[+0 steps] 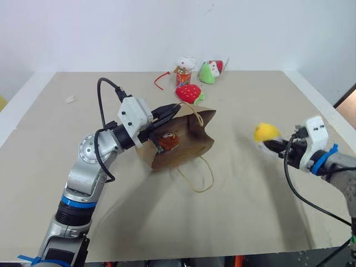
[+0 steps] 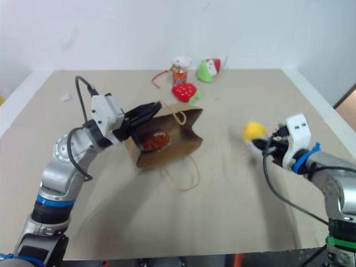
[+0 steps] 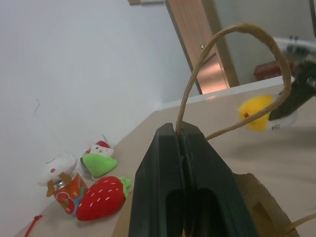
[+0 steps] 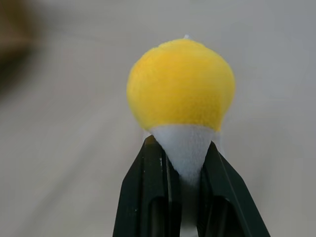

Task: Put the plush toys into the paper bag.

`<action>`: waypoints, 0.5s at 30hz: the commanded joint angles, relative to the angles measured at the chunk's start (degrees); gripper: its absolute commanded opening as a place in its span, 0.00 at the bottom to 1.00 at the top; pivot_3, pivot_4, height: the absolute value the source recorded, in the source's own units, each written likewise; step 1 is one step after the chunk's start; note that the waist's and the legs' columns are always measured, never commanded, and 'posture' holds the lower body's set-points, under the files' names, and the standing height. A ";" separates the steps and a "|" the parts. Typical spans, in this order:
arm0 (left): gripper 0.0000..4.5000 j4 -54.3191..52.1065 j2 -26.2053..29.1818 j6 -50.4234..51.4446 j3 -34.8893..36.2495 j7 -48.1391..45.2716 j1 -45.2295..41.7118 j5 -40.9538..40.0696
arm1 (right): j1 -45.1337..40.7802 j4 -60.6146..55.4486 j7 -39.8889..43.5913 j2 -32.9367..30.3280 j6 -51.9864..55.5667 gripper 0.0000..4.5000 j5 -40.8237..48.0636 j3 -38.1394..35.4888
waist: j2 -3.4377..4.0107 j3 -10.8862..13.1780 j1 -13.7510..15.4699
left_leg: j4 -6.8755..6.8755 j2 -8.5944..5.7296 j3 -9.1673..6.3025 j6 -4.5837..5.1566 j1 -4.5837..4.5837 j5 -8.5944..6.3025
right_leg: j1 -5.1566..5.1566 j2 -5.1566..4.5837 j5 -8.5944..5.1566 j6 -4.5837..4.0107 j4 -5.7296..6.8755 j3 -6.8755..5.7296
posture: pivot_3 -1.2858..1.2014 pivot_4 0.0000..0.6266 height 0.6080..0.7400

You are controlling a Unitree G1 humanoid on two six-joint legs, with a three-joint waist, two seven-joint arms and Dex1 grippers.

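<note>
The brown paper bag lies tipped on its side at mid-table, mouth open. My left gripper is shut on one cord handle at the bag's rim and holds the mouth up. A brown plush toy sits inside the mouth. To the right, above the table, my right gripper is shut on the yellow-and-white egg-shaped plush toy. In the right wrist view its fingers pinch the toy's white lower part, and the yellow top sticks out past them.
Behind the bag lie a red strawberry plush, a green plush, a white plush on an orange can and a red cord. The bag's second handle loop rests on the tan table.
</note>
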 commanded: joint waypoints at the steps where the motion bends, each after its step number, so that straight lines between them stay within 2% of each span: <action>1: 0.00 -0.92 -0.29 -1.15 0.09 0.41 -1.21 0.33 | -2.95 -15.70 5.84 -0.03 8.73 0.05 16.65 2.98 | -0.01 0.00 0.17 | -0.01 0.03 -0.02 0.00 0.00 0.00 | -0.01 0.06 -0.02 -0.03 0.00 0.02 | 0.52 0.24 1.00; 2: 0.00 -0.94 -0.37 -1.22 0.03 0.44 -1.18 0.37 | -4.00 -16.45 5.18 0.95 8.98 0.05 17.30 4.09 | -0.02 0.00 0.18 | -0.01 0.06 -0.07 0.00 0.00 0.00 | 0.01 0.09 -0.03 -0.06 0.00 0.04 | 0.52 0.24 1.00; 5: 0.00 -1.24 -0.95 -1.30 -0.16 1.02 -0.90 0.57 | -10.31 -15.60 -0.86 9.71 7.90 0.05 16.10 10.71 | -0.03 0.01 0.22 | -0.02 0.07 -0.10 -0.01 -0.02 -0.01 | 0.02 0.10 -0.07 -0.13 0.00 0.04 | 0.52 0.24 1.00; 8: 0.00 -1.77 -1.41 -1.32 -0.41 1.68 -0.35 0.85 | -13.29 -13.36 -3.77 14.36 6.12 0.05 13.33 15.48 | -0.09 0.03 -0.30 | 0.02 0.01 0.11 -0.01 -0.02 -0.01 | -0.04 0.10 -0.09 -0.16 -0.02 0.32 | 0.52 0.24 1.00; 13: 0.00 -2.32 -1.89 -1.22 -0.78 2.26 -0.18 1.15 | -16.82 -7.82 -6.38 19.11 2.10 0.05 7.17 21.09 | -0.12 0.03 -0.25 | 0.03 -0.01 0.13 -0.01 -0.09 0.01 | -0.08 0.13 -0.07 -0.14 0.00 0.43 | 0.52 0.24 1.00; 15: 0.00 -2.43 -1.97 -1.20 -0.78 2.25 -0.16 1.23 | -17.56 -4.66 -6.42 19.09 -1.59 0.05 1.74 24.75 | -0.12 0.03 -0.22 | 0.03 -0.01 0.14 -0.01 -0.13 -0.01 | -0.09 0.12 0.01 0.00 -0.01 0.43 | 0.52 0.24 1.00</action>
